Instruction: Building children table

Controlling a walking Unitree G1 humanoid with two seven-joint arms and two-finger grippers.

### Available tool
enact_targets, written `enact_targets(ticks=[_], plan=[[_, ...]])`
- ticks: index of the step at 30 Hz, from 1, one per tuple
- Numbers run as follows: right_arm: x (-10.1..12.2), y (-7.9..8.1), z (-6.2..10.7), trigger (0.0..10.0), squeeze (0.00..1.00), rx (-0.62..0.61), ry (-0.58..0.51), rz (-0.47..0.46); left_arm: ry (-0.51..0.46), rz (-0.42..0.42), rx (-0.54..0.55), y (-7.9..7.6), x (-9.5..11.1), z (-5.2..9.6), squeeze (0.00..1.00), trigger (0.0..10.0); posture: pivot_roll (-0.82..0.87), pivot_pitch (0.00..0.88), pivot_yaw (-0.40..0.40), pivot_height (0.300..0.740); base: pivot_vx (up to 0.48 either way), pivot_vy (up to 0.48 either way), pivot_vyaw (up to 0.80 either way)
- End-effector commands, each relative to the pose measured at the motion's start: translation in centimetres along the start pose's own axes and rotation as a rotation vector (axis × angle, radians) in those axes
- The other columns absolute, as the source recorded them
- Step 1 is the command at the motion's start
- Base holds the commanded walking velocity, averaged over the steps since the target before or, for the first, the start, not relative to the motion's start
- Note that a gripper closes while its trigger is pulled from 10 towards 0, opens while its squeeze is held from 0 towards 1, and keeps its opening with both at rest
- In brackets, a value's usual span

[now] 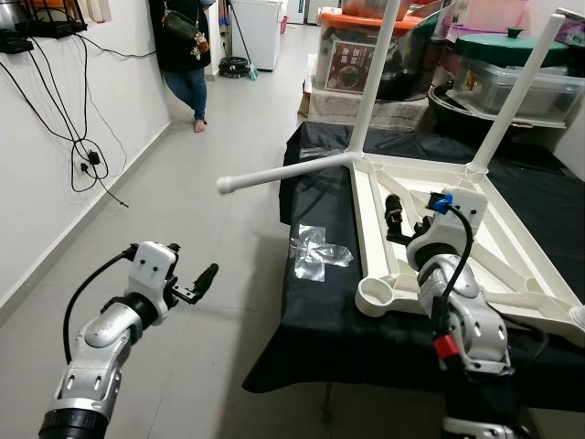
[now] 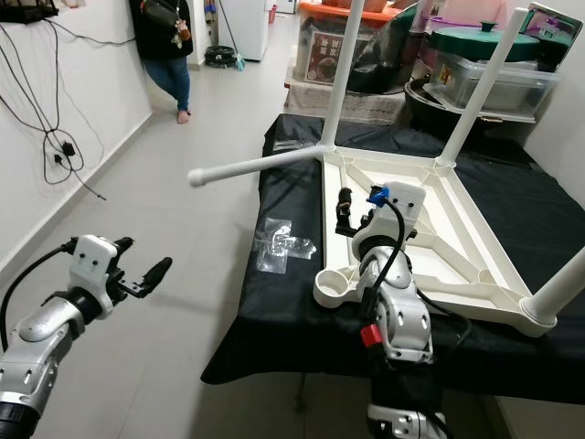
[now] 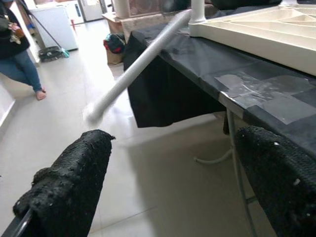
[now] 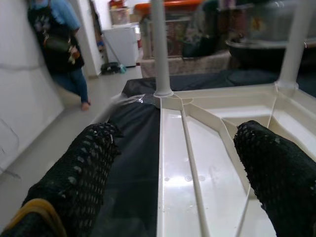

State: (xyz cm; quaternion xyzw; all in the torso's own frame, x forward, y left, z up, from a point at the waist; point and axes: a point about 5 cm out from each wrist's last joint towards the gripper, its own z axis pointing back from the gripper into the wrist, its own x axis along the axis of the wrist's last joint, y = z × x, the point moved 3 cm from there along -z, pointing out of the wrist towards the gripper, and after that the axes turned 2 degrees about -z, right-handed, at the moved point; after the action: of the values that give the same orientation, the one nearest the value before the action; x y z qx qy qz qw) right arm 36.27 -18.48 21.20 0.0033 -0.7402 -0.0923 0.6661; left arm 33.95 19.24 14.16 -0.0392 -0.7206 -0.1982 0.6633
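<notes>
An upturned white children's table [image 1: 457, 215] lies on a black-draped surface [image 1: 320, 311], its underside ribs facing up. Two legs stand upright at its far corners — one [image 1: 373, 78] at the far left corner, another [image 1: 512, 91] at twelve o'clock from the right tool. A third leg [image 1: 288, 172] lies near-horizontal, jutting from the far-left corner out over the grey floor [image 1: 210, 183] toward nine o'clock. The near-left corner shows an empty round socket [image 1: 377, 294].

The right tool [image 1: 395, 219] hovers over the table frame just past that socket, its two black fingers [image 4: 79, 173] spread apart with nothing between them. The left tool [image 1: 196, 285] hangs over the floor at about eight o'clock from the surface, fingers likewise parted and empty.

Crossed strips of clear tape are stuck to the black cloth beside the frame. A person [image 1: 187, 50] stands by the wall at eleven o'clock; stacked bins [image 1: 512, 78] — contents hard to make out — crowd the far side.
</notes>
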Motion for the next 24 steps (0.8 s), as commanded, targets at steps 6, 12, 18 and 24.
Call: enact_targets(ticks=[6,12,18,24], plan=[[-1.1,-0.1,0.2,10.0,1.00,-0.027,0.061,0.113,0.070,0.048,0.013,-0.3,-1.3,0.2,0.00,10.0,0.06,0.000,-0.089,0.740,0.000,0.352,-0.26],[-2.1,0.7,0.9,10.0,0.18,0.036,0.079,0.050,0.068,0.053,-0.017,-1.2,-1.3,0.3,0.00,10.0,0.07,0.000,-0.084,0.740,0.000,0.480,-0.79],[-2.5,1.0,1.2,10.0,0.00,0.066,0.089,0.017,0.067,0.063,-0.022,-1.5,-1.1,0.2,0.00,10.0,0.06,0.000,-0.082,0.740,0.000,0.480,-0.80],[-2.6,1.1,1.3,10.0,0.00,0.059,0.097,0.008,0.060,0.066,-0.032,-1.9,-0.8,0.2,0.00,10.0,0.07,0.000,-0.082,0.740,0.000,0.480,-0.80]])
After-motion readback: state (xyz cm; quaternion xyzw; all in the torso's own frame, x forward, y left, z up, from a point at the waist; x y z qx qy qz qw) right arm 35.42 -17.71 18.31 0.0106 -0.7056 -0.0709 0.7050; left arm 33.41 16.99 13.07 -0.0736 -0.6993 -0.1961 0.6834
